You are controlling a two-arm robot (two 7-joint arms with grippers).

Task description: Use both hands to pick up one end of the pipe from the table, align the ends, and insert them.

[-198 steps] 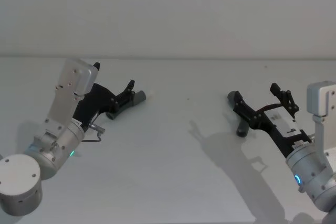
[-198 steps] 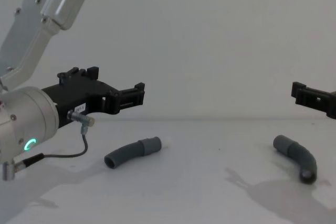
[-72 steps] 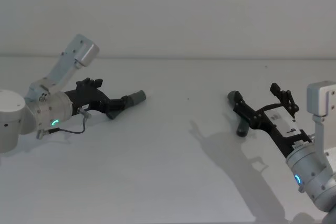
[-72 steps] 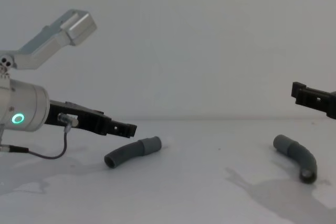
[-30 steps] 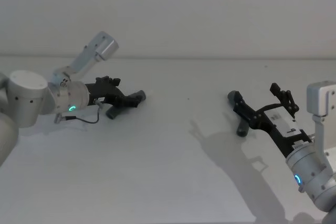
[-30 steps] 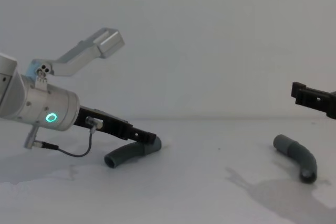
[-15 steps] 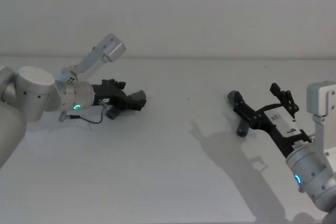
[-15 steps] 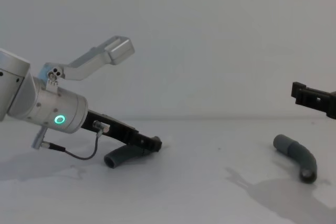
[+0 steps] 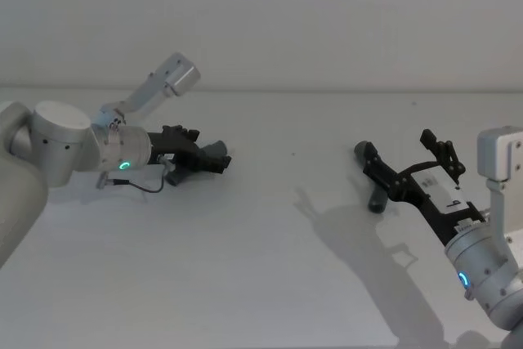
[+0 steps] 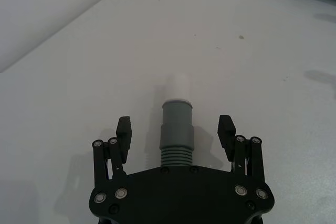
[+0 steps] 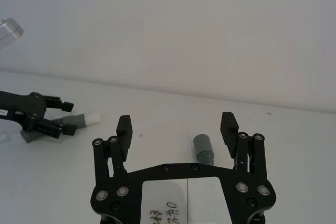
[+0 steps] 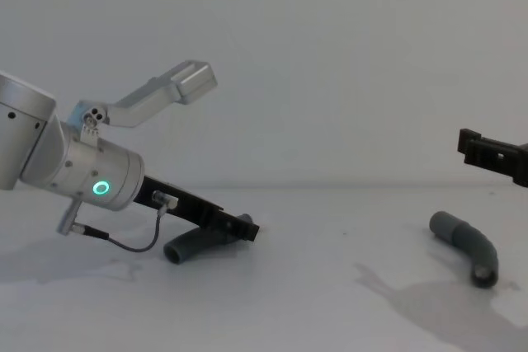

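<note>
since a second ago my left end effector has slid forward and down along its pipe piece, and the open fingers still straddle the grey collar. nearest me, the right end effector hangs above the tabletop where it was, fingers spread wide and empty. the socket piece lies on the tabletop just beyond it, well apart from the left piece. over on the left, past the green ring on the wrist, the fingers sit either side of the collar and the first ribs with a gap on both sides, gripping nothing yet. that piece lies flat, its white tip poking out ahead of the fingertips. i judge the step in hand to be closing on this piece. to do it well i'd keep the piece centred and close on the smooth collar rather than the ribs, which would probably flex. i'd also leave the white tip fully clear for the insertion and keep the fingertips from dragging on the tabletop.
</note>
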